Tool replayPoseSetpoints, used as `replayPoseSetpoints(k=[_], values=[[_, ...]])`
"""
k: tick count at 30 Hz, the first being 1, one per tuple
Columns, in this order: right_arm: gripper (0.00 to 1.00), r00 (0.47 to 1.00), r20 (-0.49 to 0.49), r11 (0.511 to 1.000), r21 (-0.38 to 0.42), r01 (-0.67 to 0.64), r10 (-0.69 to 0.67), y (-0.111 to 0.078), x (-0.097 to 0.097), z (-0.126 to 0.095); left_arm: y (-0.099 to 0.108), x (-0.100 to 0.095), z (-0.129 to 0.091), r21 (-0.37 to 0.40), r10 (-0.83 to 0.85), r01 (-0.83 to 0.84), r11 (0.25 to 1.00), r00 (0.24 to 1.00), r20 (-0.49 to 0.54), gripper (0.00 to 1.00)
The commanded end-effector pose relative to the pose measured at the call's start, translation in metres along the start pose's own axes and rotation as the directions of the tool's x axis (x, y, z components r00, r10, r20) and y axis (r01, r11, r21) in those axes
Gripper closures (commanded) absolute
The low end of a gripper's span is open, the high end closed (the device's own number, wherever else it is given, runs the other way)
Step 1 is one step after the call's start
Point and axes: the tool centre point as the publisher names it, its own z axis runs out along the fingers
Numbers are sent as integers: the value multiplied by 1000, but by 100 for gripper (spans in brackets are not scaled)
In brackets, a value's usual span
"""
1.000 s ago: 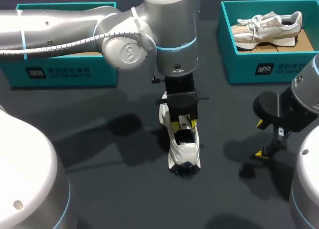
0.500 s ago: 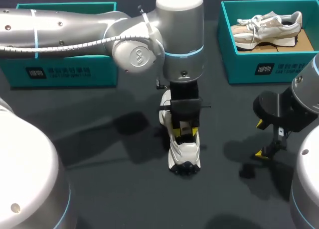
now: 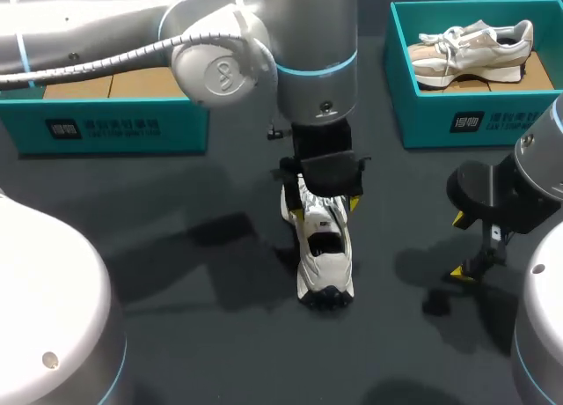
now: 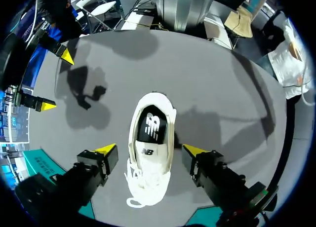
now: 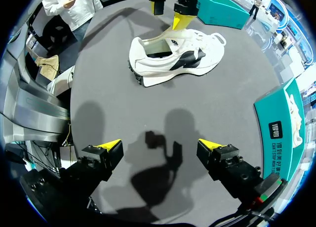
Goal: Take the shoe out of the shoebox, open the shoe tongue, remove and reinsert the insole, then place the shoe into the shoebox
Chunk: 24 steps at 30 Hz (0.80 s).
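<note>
A white shoe (image 3: 324, 255) lies on the dark table, sole end toward the front edge, with its dark insole (image 4: 150, 128) showing in the mouth. My left gripper (image 3: 325, 204) hangs open just above the shoe's laced part. In the left wrist view the left gripper (image 4: 149, 149) has its yellow tips wide apart on either side of the shoe (image 4: 148, 172), touching nothing. My right gripper (image 3: 459, 245) stands open to the shoe's right, empty. From the right wrist view the right gripper (image 5: 160, 145) faces the shoe (image 5: 173, 56) across bare table.
A teal shoebox (image 3: 114, 128) with brown card inside stands at the back left. A second teal shoebox (image 3: 440, 114) at the back right holds a beige shoe (image 3: 471, 48). Both arms cast shadows on the dark tabletop.
My left gripper has opened and risen out of the shoe's mouth. The shoe stays put. The right arm has not moved.
</note>
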Motion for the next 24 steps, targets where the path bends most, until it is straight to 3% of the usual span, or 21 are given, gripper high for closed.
replayPoseSetpoints(k=[1, 6, 8, 10, 11, 12, 24], values=[[0, 1000, 4, 1000, -1, 1, -1, -1, 2, 0, -10, 6, -5, -86, -3, 4, 996, 1000, 8, 0], [0, 1000, 4, 1000, -1, 1, -1, -1, 2, 0, -10, 6, -5, -86, -3, 4, 996, 1000, 8, 0], [0, 1000, 4, 1000, -1, 1, -1, -1, 2, 0, -23, 11, -5, -110, -132, 136, 985, 990, 40, 0], [0, 1000, 4, 1000, -1, 1, -1, -1, 2, 0, -33, 13, -7, -54, -301, 303, 952, 953, 37, 0], [0, 1000, 4, 1000, -1, 1, -1, -1, 2, 0, -36, 12, -8, -55, -396, 396, 916, 918, 23, 0], [0, 1000, 4, 1000, -1, 1, -1, -1, 2, 0, -35, 9, -7, -83, -573, 570, 817, 819, -17, 0], [0, 1000, 4, 1000, -1, 1, -1, -1, 2, 0, -35, 9, -7, -83, -573, 570, 817, 819, -17, 0]])
